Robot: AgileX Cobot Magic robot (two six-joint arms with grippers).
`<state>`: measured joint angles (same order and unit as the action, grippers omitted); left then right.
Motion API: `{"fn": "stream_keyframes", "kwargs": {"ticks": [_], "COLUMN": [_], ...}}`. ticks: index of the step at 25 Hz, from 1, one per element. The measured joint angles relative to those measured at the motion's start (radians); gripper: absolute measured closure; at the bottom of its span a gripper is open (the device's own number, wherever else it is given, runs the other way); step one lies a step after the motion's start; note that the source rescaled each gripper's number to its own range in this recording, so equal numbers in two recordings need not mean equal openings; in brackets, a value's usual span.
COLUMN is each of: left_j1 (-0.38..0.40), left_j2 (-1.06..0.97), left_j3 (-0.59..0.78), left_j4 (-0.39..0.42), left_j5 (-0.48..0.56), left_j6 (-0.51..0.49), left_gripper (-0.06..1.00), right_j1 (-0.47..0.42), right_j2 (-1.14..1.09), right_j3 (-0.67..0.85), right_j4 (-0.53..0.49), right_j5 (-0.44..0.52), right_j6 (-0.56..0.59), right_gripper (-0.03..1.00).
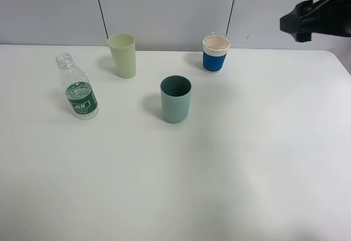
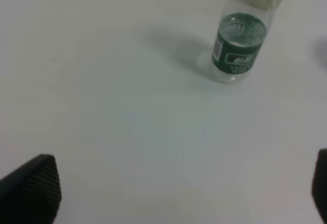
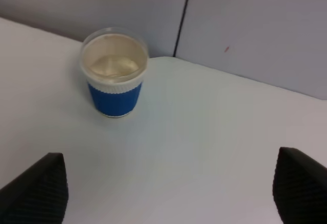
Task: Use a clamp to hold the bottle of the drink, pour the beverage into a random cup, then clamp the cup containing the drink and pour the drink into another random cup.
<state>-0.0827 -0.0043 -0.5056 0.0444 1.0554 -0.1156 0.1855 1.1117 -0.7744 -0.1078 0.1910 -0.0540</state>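
Note:
A clear uncapped bottle (image 1: 77, 90) with a green label stands upright at the table's left. Three cups stand empty-handed around it: a pale green cup (image 1: 122, 55) at the back, a teal cup (image 1: 175, 99) in the middle, and a white cup with a blue sleeve (image 1: 215, 54) at the back right. My left gripper (image 2: 176, 188) is open and some way short of the bottle (image 2: 239, 45), holding nothing. My right gripper (image 3: 168, 188) is open too, raised above the table and facing the blue-sleeved cup (image 3: 114, 73). In the high view only the right arm (image 1: 318, 16) shows, at the top right.
The white table (image 1: 247, 169) ends at a grey panelled wall (image 1: 164, 5) just behind the cups. The table's right edge runs near the right arm.

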Motion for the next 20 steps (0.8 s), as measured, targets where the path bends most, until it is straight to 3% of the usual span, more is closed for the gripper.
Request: {"fn": "stream_keyframes", "kwargs": {"ticks": [3, 9, 20], "left_j1": [0.0, 0.0, 0.0], "left_j2": [0.0, 0.0, 0.0], "left_j3": [0.0, 0.0, 0.0], "left_j4": [0.0, 0.0, 0.0], "left_j5": [0.0, 0.0, 0.0], "left_j6": [0.0, 0.0, 0.0], "left_gripper": [-0.05, -0.05, -0.05], "right_j1": [-0.046, -0.081, -0.081], "right_j2": [-0.089, -0.289, -0.657], "right_j3": [0.0, 0.0, 0.0], "right_j4": [0.0, -0.003, -0.052], "right_j5": [0.07, 0.237, 0.63], "right_j6": [0.0, 0.011, 0.098], "right_gripper": [0.56, 0.41, 0.4]}}
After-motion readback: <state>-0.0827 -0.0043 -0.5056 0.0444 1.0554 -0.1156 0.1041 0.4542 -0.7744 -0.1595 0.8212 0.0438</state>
